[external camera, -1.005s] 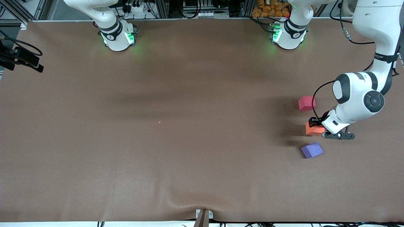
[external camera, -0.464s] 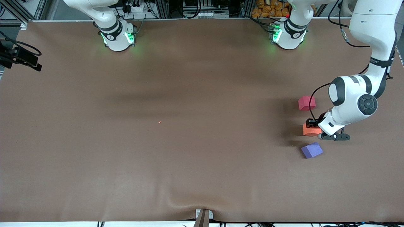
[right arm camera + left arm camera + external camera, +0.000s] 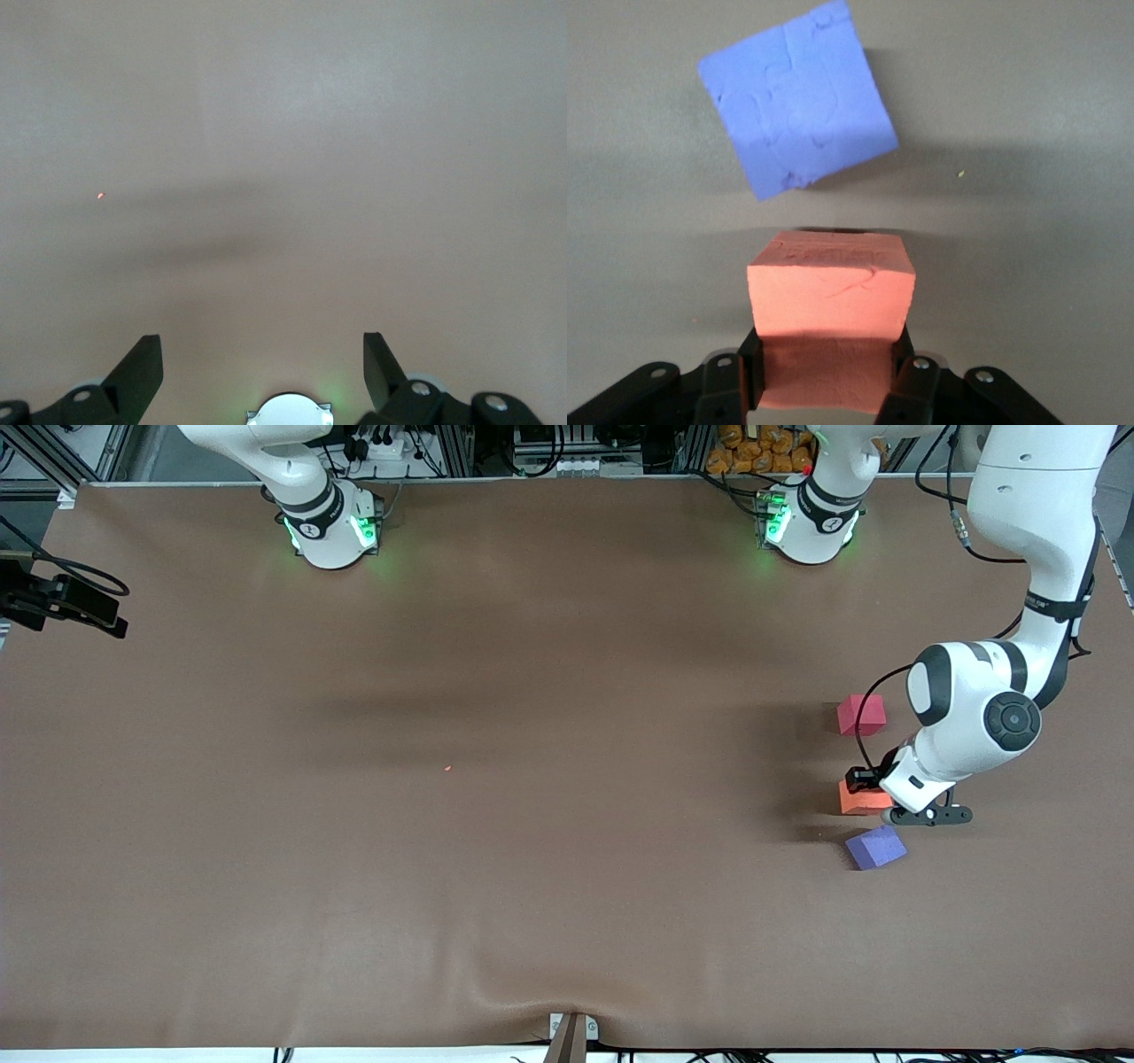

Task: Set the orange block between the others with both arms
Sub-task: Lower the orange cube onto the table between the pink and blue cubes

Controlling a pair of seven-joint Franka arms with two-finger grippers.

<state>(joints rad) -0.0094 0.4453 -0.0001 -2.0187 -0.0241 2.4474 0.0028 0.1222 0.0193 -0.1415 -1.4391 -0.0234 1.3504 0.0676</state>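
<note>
My left gripper [image 3: 873,791] is shut on the orange block [image 3: 859,801], low over the table between the two others. The red-pink cube [image 3: 861,715] lies farther from the front camera. The purple-blue cube [image 3: 874,847] lies nearer, turned at an angle and close to the orange block. In the left wrist view the orange block [image 3: 831,288] fills the left gripper [image 3: 828,376], a black finger [image 3: 750,372] on each side, with the purple-blue cube [image 3: 799,99] a short gap ahead. My right gripper [image 3: 261,341] stands open over bare table by its own base, holding nothing.
A tiny orange speck [image 3: 448,768] lies mid-table. My black right gripper [image 3: 62,600] overhangs the table edge at the right arm's end. The brown cloth [image 3: 532,921] ripples at the front edge. Both green-lit bases [image 3: 332,527] stand along the back.
The left gripper has carried the orange block a little toward the front camera and the right arm's end, closer to the purple-blue cube. The right gripper stays open.
</note>
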